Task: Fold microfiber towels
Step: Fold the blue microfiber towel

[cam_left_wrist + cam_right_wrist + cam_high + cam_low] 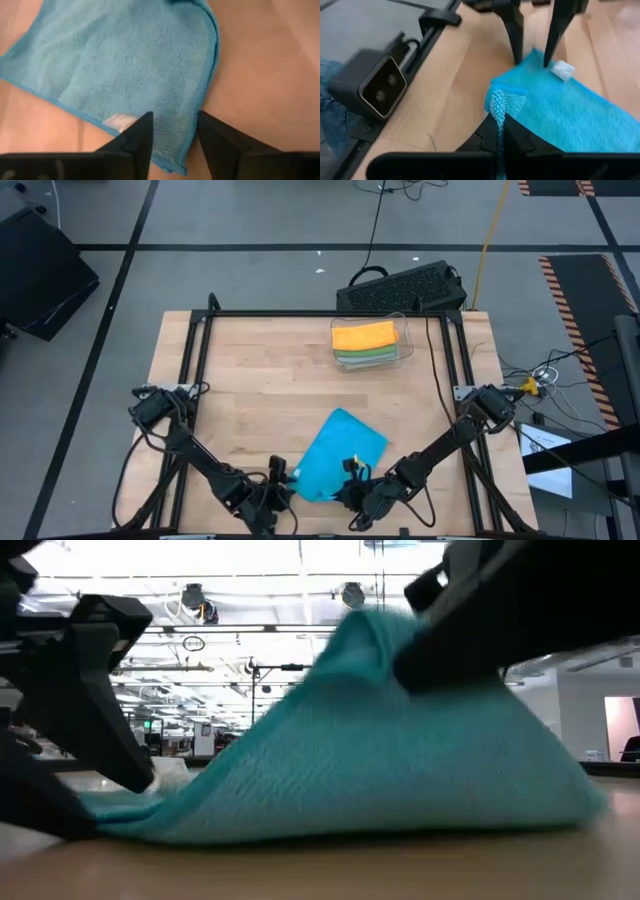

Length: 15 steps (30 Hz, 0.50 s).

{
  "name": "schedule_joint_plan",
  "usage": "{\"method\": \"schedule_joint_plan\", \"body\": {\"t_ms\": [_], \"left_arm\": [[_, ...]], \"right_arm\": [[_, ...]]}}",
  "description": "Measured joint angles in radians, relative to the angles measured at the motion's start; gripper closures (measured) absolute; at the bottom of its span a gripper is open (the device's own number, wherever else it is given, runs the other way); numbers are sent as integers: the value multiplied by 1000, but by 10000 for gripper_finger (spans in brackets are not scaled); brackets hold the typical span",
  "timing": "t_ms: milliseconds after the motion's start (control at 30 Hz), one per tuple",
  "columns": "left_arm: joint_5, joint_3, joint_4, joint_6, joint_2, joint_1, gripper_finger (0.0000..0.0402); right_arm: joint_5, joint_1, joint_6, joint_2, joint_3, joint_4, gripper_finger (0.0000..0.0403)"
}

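Observation:
A blue microfiber towel lies near the table's near edge, one corner raised into a peak. My right gripper is shut on that raised corner. My left gripper is open, its two fingers straddling the towel's other near corner, which lies flat with a white tag beside it. Orange and green towels lie stacked in the clear bin at the far side. My right gripper pinches the towel's near corner between its two shut fingers, coming in low from the table's near right. The corner stands lifted above the table, and the cloth slopes down from it to the part that lies flat. My left gripper's fingertips come down at the other near corner. Whether they touch the cloth I cannot tell.
The clear bin stands at the far middle of the table. A black frame runs along the table's sides. A camera block sits at the near edge, close to both grippers. Bare wood lies between the towel and the bin.

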Motion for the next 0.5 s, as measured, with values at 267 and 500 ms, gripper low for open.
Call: {"method": "schedule_joint_plan", "body": {"t_ms": [267,500], "left_arm": [[-48,-3,7,113,2,19,244],[-94,-4,7,75,2,20,165]], "right_arm": [[7,0,8,-64,0,-56,403],[31,-5,11,-100,0,-87,403]]}}
